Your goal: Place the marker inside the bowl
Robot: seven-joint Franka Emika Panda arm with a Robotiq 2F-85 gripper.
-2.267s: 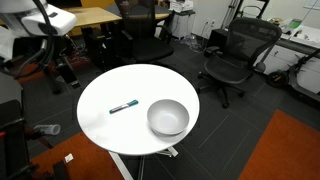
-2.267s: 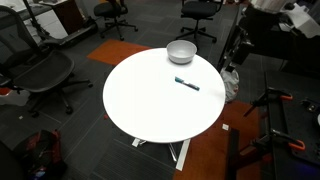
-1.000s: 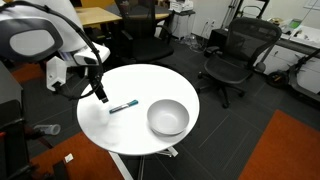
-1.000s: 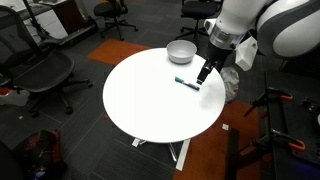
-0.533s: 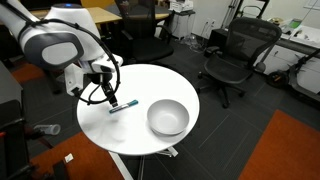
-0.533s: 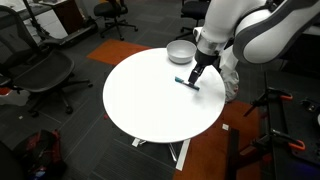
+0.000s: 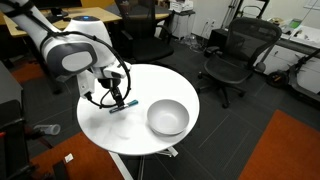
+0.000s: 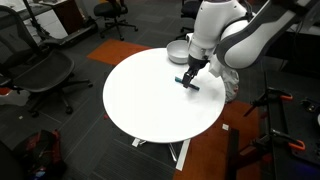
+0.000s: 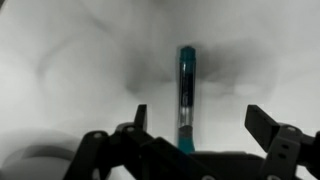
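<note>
Gripper [image 9: 198, 114]: open. The wrist view shows its two fingers [image 9: 262, 122] spread wide apart with nothing clamped between them.
Marker [image 9: 186, 92]: lies flat on the surface directly under the gripper and between the fingers. It sits nearer one finger than the other and appears to touch neither. Its long axis runs across the line along which the fingers close.
Wrist view only: shows the gap on each side of the marker and its teal body. Whether the fingertips reach the surface cannot be told.
Exterior views only: both show the gripper [image 7: 121, 98] [image 8: 190, 74] pointing down, low over the marker [image 7: 122, 105] [image 8: 187, 83], with the arm [image 7: 75, 55] bent over the surface.
Bowl [image 7: 168, 117]: stands upright on the surface to one side of the gripper, near the marker but clear of it. In an exterior view the bowl [image 8: 179, 50] sits beyond the gripper by the surface's rim, partly hidden by the arm.
Surface [image 7: 110, 128]: round and white. In an exterior view the gripper works close to the rim on the arm's side.
Open room: in an exterior view a wide bare part of the surface [image 8: 150, 110] extends from the gripper away from the arm.
Surroundings: office chairs [image 7: 232, 55] [image 8: 40, 75] stand on the floor, well apart from the rim.
</note>
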